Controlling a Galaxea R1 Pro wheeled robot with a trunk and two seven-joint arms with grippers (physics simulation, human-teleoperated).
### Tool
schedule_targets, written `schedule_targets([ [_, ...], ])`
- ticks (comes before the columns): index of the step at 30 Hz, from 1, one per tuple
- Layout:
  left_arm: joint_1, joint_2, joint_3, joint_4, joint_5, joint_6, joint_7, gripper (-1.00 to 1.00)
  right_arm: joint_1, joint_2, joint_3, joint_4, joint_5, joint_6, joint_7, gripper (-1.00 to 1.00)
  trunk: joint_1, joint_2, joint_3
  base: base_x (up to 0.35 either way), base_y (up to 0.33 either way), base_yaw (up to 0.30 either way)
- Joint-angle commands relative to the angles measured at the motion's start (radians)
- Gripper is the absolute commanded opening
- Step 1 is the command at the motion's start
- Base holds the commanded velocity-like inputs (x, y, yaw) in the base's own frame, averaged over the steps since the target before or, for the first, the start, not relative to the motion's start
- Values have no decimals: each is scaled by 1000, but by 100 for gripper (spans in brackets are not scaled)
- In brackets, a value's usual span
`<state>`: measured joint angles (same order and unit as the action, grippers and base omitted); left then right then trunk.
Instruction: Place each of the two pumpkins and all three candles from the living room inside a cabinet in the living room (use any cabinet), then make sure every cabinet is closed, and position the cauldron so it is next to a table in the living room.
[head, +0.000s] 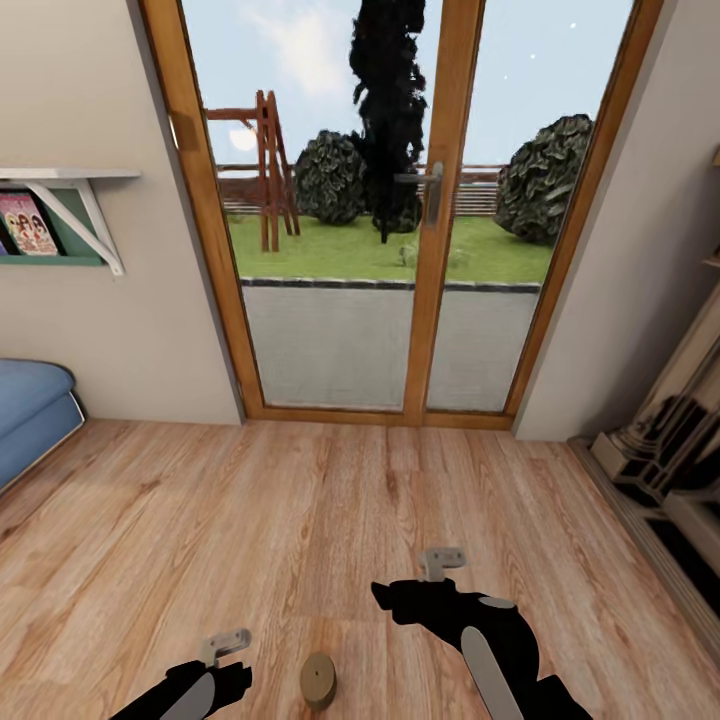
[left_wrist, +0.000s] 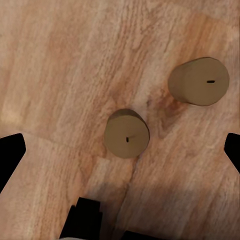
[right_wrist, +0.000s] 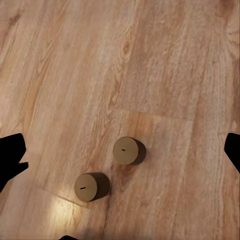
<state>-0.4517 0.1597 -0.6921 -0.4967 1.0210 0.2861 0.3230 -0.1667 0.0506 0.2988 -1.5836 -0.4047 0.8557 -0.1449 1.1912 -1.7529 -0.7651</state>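
Two stubby beige candles stand upright on the light wood plank floor. In the left wrist view one candle (left_wrist: 127, 133) lies between my open left gripper's (left_wrist: 120, 150) dark fingertips (left_wrist: 10, 152), below them, and the other candle (left_wrist: 199, 81) stands a little farther off. The right wrist view has the same pair, one candle (right_wrist: 128, 150) and its neighbour (right_wrist: 90, 187), well below my open right gripper (right_wrist: 120, 152). In the head view a candle (head: 318, 680) stands between the left gripper (head: 215, 685) and the right gripper (head: 400, 600). The pumpkins, cabinet, cauldron and table are out of view.
A wood-framed glass patio door (head: 400, 250) fills the wall ahead. A blue sofa corner (head: 30, 410) is at the left, under a wall shelf (head: 60, 180) with books. The ornate stone fireplace (head: 670, 450) stands at the right. Open plank floor (head: 330, 500) lies between.
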Motion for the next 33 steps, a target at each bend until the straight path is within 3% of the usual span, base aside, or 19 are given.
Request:
schedule_targets([
  [1,-1,1,-7,-3,8,1,8,100,-1,0,1,-1,-11,3,-8,100,4,-8,-4,0,0,0],
  [33,-1,-9,-13,-2,7,-5,8,100,-1,0,3,-1,-11,3,-4,100,127,-232,-104,0,0,0],
])
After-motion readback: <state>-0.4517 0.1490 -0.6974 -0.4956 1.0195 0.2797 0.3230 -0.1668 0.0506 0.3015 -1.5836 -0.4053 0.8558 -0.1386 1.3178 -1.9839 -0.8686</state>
